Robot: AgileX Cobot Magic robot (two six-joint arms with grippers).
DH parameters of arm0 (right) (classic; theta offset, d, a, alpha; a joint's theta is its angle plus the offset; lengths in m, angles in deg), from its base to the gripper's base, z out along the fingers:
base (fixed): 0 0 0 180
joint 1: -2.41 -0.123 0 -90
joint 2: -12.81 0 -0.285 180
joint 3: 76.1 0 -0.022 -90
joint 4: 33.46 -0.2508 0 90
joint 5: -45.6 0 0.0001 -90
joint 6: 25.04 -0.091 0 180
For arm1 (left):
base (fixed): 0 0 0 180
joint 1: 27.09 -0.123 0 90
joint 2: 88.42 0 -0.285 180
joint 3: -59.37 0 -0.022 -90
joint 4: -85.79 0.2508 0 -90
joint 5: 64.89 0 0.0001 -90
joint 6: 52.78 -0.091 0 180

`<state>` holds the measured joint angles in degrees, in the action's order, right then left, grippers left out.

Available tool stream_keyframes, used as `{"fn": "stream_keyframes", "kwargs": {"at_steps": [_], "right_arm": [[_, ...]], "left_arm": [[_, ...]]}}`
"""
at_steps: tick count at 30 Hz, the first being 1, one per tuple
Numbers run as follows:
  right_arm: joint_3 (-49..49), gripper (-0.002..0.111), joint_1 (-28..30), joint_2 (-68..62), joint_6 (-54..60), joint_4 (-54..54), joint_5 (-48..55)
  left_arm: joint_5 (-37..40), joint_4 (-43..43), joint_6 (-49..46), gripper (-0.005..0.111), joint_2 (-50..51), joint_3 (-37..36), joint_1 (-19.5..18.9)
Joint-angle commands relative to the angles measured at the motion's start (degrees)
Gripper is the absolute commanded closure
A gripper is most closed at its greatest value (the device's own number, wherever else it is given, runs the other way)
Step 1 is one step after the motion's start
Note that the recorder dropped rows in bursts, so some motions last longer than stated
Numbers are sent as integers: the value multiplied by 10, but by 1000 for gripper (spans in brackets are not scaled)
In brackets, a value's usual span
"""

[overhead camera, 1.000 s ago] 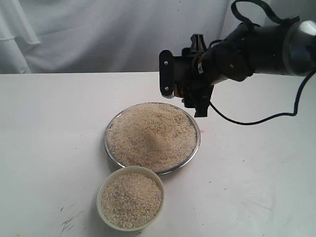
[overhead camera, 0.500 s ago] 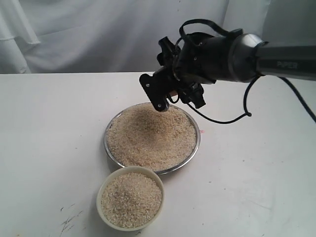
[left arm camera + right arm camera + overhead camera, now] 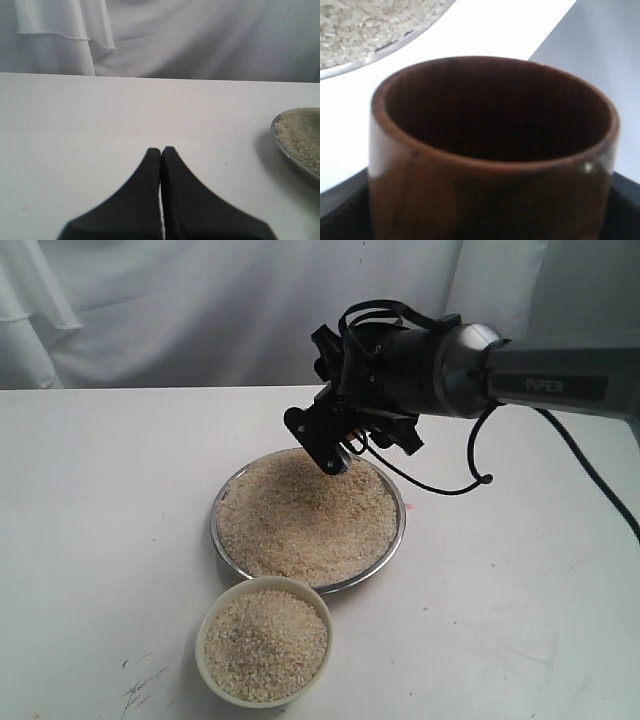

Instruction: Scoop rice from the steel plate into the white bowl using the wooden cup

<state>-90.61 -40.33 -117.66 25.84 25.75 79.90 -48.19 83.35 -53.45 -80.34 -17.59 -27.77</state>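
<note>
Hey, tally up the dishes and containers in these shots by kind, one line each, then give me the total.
steel plate: 1
white bowl: 1
wooden cup: 1
Total: 3

A plain white table [image 3: 90,500] filled the scene, smooth and evenly lit, with faint dark scuff marks [image 3: 140,685] near one edge. Behind it hung a white curtain [image 3: 200,310] in soft folds.
</note>
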Motion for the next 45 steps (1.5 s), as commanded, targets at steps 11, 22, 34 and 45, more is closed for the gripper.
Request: {"fn": "stream_keyframes", "kwargs": {"at_steps": [11,22,34,45], "right_arm": [[-5,108,-19,-51,-46,150,62],[-5,108,-33,-74,-46,147,64],[-5,108,-39,-80,-50,138,64],[-5,108,-41,-80,-49,134,64]], "left_arm": [[-4,0,2,107,-3,-3,1],[-4,0,2,107,-3,-3,1],[-4,0,2,107,-3,-3,1],[-4,0,2,107,-3,-3,1]]}}
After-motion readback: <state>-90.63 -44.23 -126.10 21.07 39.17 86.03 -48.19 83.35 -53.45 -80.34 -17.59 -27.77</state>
